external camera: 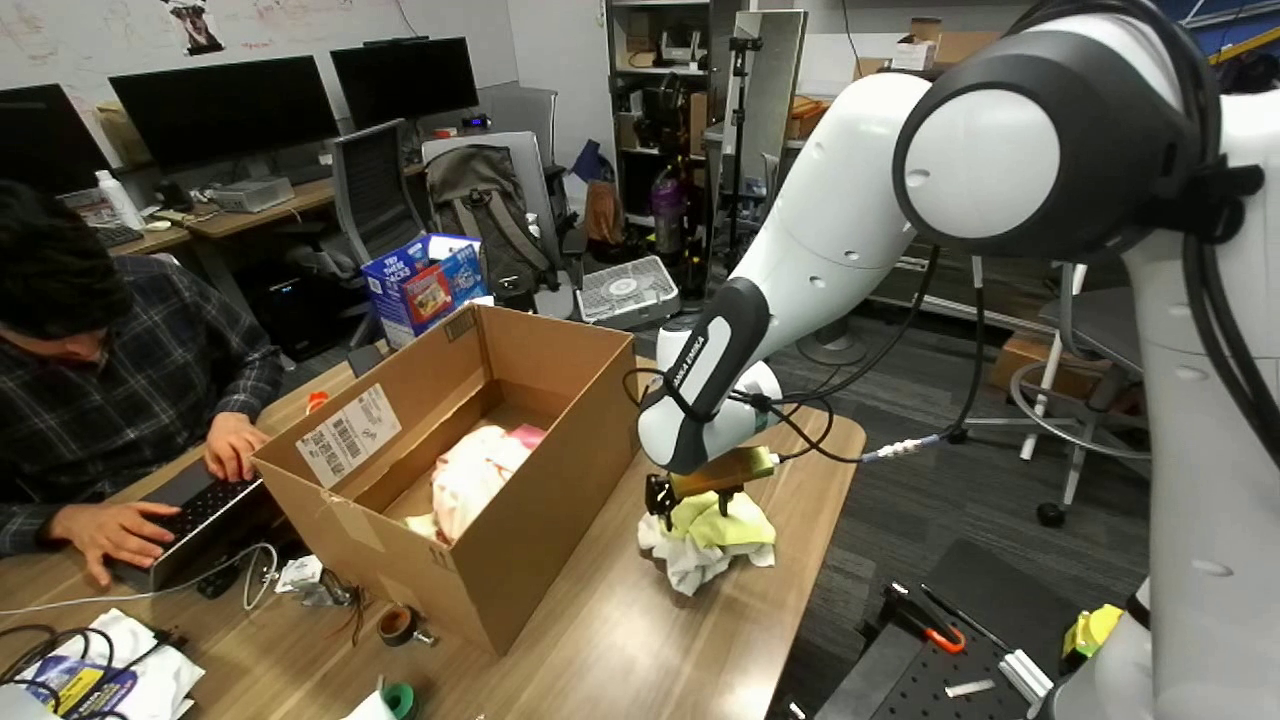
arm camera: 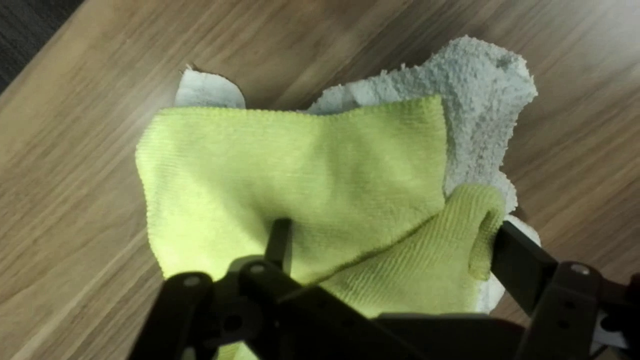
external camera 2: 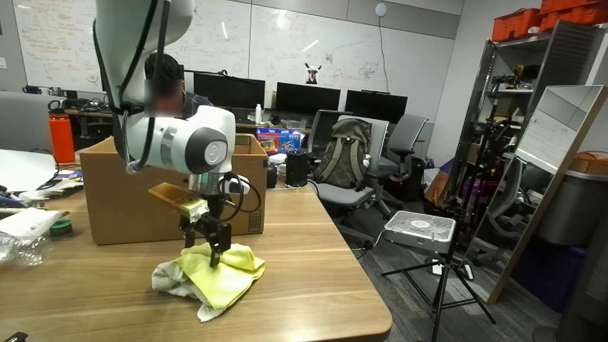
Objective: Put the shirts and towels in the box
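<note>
A yellow-green cloth (arm camera: pixel 300 165) lies over a whitish cloth (arm camera: pixel 475 105) near the edge of the bench (external camera 2: pixel 313 280) — the claw (arm camera: pixel 392 237) over it released, fingers (arm camera: pixel 522 265) spread wide. Farther in stands the box (external camera: pixel 560 520), pink and cream cloths (external camera: pixel 475 475) inside.

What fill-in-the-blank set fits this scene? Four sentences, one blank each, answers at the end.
The gripper at the yellow-green cloth has its jaws ____ (open/shut).
That cloth lies ____ (over/under) a pale grey cloth.
The pale pinkish heap lies ____ (inside/outside) the cardboard box.
The white label shows on the box's ____ (inner/outer) face.
Missing words: open; over; inside; inner.
</note>
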`<state>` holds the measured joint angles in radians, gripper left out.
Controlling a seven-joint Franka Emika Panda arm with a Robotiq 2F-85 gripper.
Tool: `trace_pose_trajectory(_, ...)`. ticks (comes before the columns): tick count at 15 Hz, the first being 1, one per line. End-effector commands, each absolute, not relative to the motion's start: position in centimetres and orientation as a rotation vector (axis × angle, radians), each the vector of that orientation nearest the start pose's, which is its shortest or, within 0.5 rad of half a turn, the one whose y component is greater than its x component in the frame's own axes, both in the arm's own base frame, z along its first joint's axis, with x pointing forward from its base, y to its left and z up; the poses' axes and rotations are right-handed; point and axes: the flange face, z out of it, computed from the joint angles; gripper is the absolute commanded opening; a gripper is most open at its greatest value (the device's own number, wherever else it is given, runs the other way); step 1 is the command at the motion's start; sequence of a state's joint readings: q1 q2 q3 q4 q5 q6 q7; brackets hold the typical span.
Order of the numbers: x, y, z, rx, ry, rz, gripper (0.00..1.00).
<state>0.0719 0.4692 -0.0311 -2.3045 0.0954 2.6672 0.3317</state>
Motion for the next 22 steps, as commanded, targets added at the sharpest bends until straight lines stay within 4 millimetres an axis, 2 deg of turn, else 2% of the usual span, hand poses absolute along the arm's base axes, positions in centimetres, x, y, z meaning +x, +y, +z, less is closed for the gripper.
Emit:
trace_pose_trajectory(1,52.2,2.0,12.9,-3.07,0.563,0.141,1.0)
trace_pose_trajectory(4,53.3,1.9,12.7,-3.07,0.563,0.123,1.0)
trace_pose_trajectory(5,53.7,1.9,12.7,-3.068,0.565,0.126,0.75)
trace_pose_trajectory(6,54.0,1.9,12.6,-3.067,0.567,0.122,0.74)
trace_pose_trajectory(12,54.7,1.8,12.5,-3.07,0.578,0.116,0.28)
trace_pose_trajectory(15,54.8,1.9,13.2,-3.065,0.6,0.085,0.07)
trace_pose_trajectory(18,55.1,2.0,14.8,-3.042,0.639,0.046,0.09)
trace_pose_trajectory(22,55.4,2.3,18.8,-2.992,0.697,-0.077,0.1)
